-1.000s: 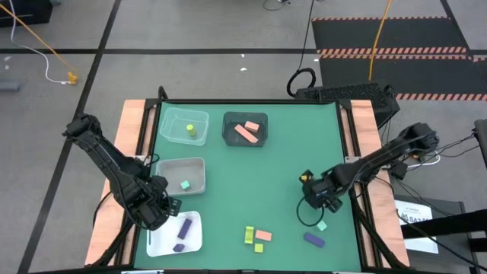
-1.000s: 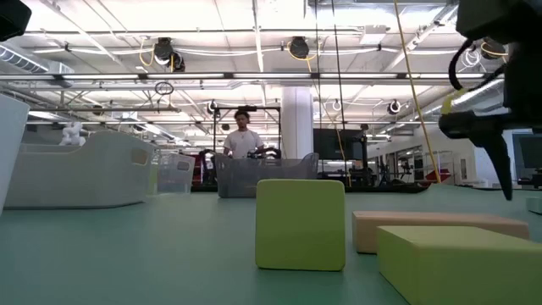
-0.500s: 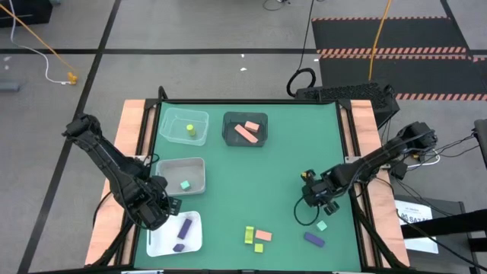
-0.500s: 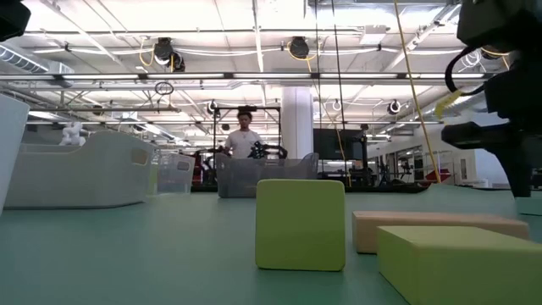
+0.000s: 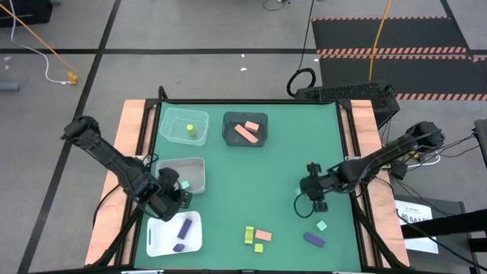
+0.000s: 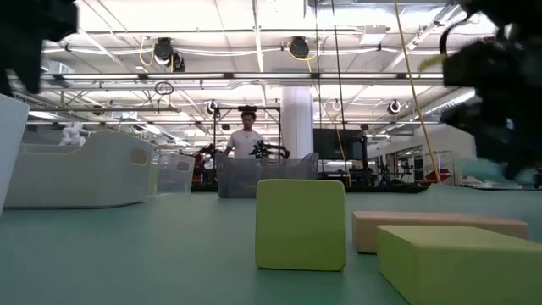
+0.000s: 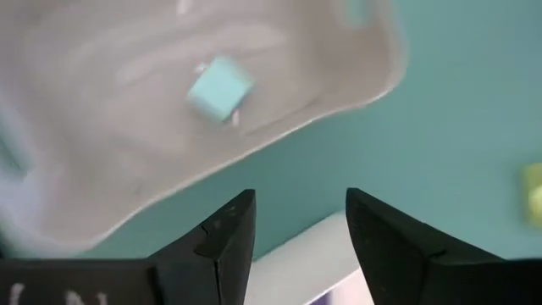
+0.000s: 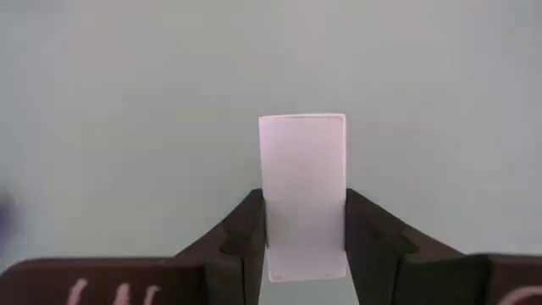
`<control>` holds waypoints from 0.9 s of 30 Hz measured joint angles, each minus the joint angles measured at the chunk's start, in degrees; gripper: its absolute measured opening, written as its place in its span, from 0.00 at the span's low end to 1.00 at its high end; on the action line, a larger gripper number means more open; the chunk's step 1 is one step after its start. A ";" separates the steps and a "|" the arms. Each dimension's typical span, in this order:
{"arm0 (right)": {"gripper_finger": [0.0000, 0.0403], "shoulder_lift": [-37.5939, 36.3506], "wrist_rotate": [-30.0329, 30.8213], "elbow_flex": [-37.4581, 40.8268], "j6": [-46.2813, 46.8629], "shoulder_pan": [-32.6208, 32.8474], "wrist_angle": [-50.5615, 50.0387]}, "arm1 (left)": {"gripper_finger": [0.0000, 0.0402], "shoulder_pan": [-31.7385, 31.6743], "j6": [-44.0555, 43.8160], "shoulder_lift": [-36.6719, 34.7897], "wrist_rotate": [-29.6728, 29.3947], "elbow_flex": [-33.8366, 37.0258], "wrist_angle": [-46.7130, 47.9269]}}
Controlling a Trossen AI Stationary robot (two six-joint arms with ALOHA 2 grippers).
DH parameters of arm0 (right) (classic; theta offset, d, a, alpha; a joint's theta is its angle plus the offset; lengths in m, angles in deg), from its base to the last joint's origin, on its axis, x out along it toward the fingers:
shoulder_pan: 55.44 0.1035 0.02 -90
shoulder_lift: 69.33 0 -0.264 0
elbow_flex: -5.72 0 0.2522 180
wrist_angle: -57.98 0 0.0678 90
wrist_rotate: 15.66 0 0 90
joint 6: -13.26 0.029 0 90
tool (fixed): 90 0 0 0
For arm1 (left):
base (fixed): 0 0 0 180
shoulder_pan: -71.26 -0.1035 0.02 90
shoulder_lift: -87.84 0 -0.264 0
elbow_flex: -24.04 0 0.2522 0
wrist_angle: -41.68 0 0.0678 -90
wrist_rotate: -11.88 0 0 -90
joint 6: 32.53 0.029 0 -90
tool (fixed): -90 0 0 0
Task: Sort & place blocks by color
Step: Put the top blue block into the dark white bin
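Observation:
My right gripper (image 8: 302,254) is shut on a pale mint block (image 8: 302,195), above the table's right half (image 5: 315,198). My left gripper (image 7: 296,220) stands open and holds nothing, over the gap between the clear bin (image 5: 199,176) holding a mint cube (image 5: 185,185) and the white tray (image 5: 160,236) with two purple blocks (image 5: 184,227). Near the front edge lie yellow-green (image 5: 249,234) and salmon (image 5: 263,235) blocks. Farther right lie a mint block (image 5: 322,226) and a purple one (image 5: 313,240). My right gripper pinches the mint block by two opposite sides (image 8: 275,237), one finger (image 8: 241,241) on each. The block's far end sticks out past the fingertips. In the low view the block (image 6: 508,174) hangs clear of the table.
At the back stand a clear bin (image 5: 176,122) with a yellow-green block and a dark bin (image 5: 228,131) with salmon blocks. A person stands in the room beyond the table (image 6: 246,140). The table's middle is bare green.
My right gripper has gone up from the table with the mint block, which now hangs clear. My left gripper has moved toward the table's right edge and slightly toward the far edge, from beside the white tray to the near rim of the clear bin.

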 joint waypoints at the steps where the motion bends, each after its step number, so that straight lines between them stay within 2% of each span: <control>1: 0.27 -1.39 2.23 0.00 1.68 -0.43 2.17 | 0.45 -0.85 2.27 0.00 -1.58 0.00 -1.21; 5: 0.27 -5.02 13.46 -0.02 5.16 -2.67 15.56 | 0.42 -4.55 13.00 0.00 -7.85 -0.02 -7.65; 8: 0.27 -5.53 19.92 -0.13 3.86 -4.93 29.44 | 0.40 -7.42 22.57 0.00 -11.67 -0.04 -12.76; 13: 0.27 -2.57 26.05 -0.17 -2.54 -8.76 50.80 | 0.38 -12.90 40.13 0.00 -17.87 -0.04 -21.73; 17: 0.27 1.21 27.89 -0.20 -7.13 -11.22 65.29 | 0.38 -17.93 58.29 0.00 -24.58 -0.04 -33.22; 21: 0.27 4.78 33.53 -0.22 -10.29 -12.10 74.90 | 0.38 -22.38 80.31 0.02 -25.92 -0.04 -50.95; 23: 0.27 6.34 35.17 -1.00 -12.59 -12.20 76.20 | 0.38 -23.89 90.19 0.00 -25.27 -0.04 -60.11; 27: 0.27 10.61 35.19 -4.97 -18.85 -12.20 75.77 | 0.38 -26.30 101.48 0.00 -23.63 -0.04 -74.68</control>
